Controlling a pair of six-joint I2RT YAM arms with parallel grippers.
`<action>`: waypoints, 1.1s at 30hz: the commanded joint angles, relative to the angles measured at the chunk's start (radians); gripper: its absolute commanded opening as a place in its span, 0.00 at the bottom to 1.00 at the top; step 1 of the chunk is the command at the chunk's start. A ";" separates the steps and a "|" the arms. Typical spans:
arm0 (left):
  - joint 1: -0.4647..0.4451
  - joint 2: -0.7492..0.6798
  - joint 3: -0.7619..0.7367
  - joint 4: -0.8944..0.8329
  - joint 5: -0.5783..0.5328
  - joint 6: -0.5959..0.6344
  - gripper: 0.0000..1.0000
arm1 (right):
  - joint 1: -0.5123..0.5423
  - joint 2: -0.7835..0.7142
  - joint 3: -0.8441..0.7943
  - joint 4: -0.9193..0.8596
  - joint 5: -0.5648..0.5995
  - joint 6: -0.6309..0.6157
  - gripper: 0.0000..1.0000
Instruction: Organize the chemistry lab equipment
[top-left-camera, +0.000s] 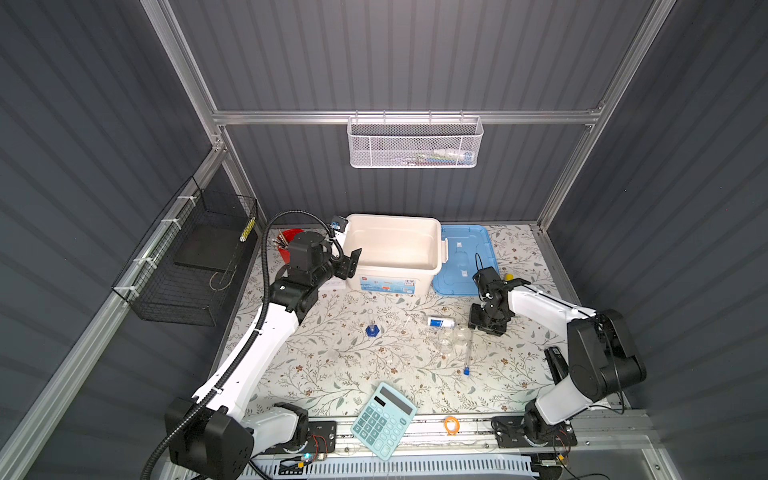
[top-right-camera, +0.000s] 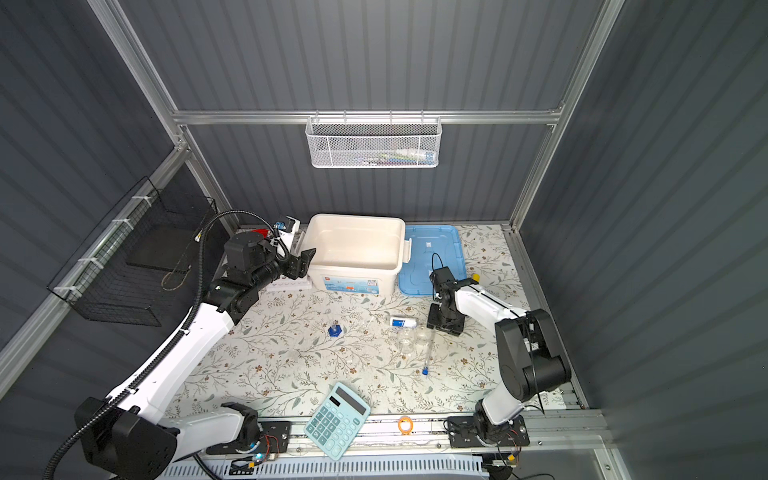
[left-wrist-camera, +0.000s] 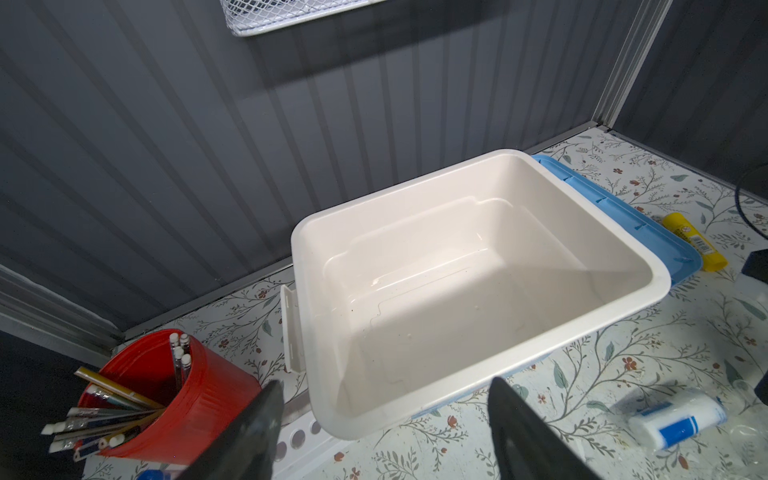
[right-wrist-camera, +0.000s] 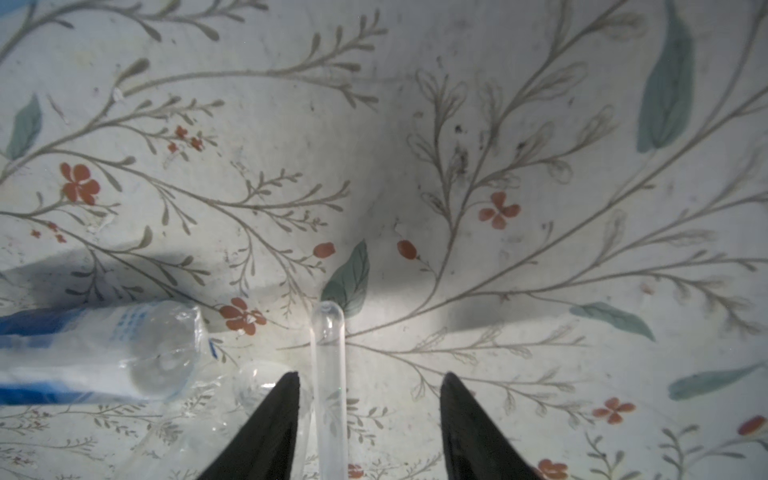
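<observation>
While the right claw points straight down at the tabletop, its two dark fingers stand partly apart on either side of a clear test tube. The tube lies flat on the floral cover, its rounded end reaching out past the tips. It sits much nearer one finger, with a wide strip of bare cover between it and the other, so the jaws bracket the tube without gripping it. Just beside that nearer finger sits a small clear vessel, and next to it a blue-and-white labelled bottle lies on its side. In both top views the tube runs from under the right claw toward the front edge, its blue cap at the far end from the claw. The clear beakers are clustered close on its left, and the labelled bottle lies just behind them. The slim cylinder stands upright on its blue foot, well apart to the left. The left claw hangs wide open with nothing between its fingers, raised over the near left corner of the white bin. The bin's blue lid lies flat just beside it on the far side, and the red cup of pens stands close to the claw's other side. A teal calculator lies at the front edge.
</observation>
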 joint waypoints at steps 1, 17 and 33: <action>-0.004 -0.010 0.008 -0.005 -0.011 0.020 0.78 | 0.004 0.023 0.038 0.014 0.001 0.033 0.54; -0.004 -0.011 0.005 -0.007 -0.020 0.029 0.78 | 0.006 0.068 0.040 0.022 0.028 0.067 0.41; -0.004 -0.017 0.007 -0.014 -0.022 0.033 0.78 | 0.008 0.096 0.038 0.057 0.011 0.085 0.35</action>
